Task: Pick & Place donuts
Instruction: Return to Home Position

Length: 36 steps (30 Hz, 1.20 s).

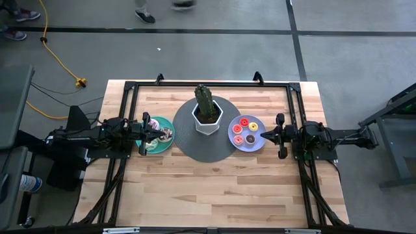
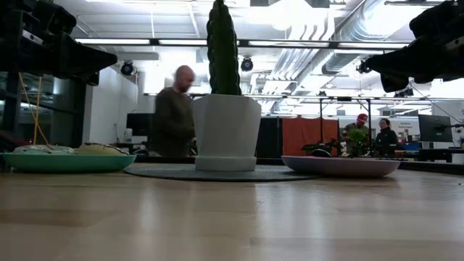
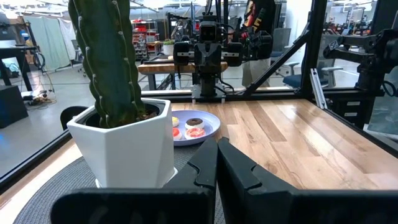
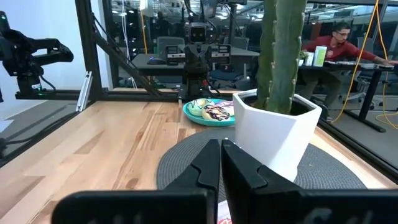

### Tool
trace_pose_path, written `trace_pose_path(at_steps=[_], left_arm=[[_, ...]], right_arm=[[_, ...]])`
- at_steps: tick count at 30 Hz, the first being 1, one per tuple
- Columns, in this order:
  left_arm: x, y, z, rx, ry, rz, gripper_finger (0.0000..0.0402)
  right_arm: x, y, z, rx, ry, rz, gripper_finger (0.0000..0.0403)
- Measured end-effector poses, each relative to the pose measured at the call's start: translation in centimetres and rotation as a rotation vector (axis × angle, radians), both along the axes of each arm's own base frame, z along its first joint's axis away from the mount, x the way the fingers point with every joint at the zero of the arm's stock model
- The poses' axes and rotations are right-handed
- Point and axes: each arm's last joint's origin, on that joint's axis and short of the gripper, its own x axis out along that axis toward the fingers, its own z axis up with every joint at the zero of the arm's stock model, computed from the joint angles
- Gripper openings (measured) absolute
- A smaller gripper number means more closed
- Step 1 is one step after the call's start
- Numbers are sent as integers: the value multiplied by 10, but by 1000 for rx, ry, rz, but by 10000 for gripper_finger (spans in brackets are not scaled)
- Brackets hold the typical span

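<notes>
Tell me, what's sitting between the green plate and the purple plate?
A cactus in a white pot, standing on a round grey mat. The high view shows it between the green plate and the purple plate.

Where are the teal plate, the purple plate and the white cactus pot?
teal plate [image 2: 65, 163], low view, on its side wall.
purple plate [image 1: 250, 148], high view, on the bare rim.
white cactus pot [image 1: 208, 129], high view, on its white wall.

No text, label, brand or number is legible anywhere.
</notes>
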Motion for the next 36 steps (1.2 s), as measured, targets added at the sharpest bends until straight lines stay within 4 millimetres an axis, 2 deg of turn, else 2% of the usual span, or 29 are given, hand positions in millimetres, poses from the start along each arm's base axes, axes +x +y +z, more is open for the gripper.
trace_pose_path(at_steps=[36], left_arm=[[0, 0, 0, 0, 0, 0, 1]], right_arm=[[0, 0, 0, 1, -1, 0, 5]])
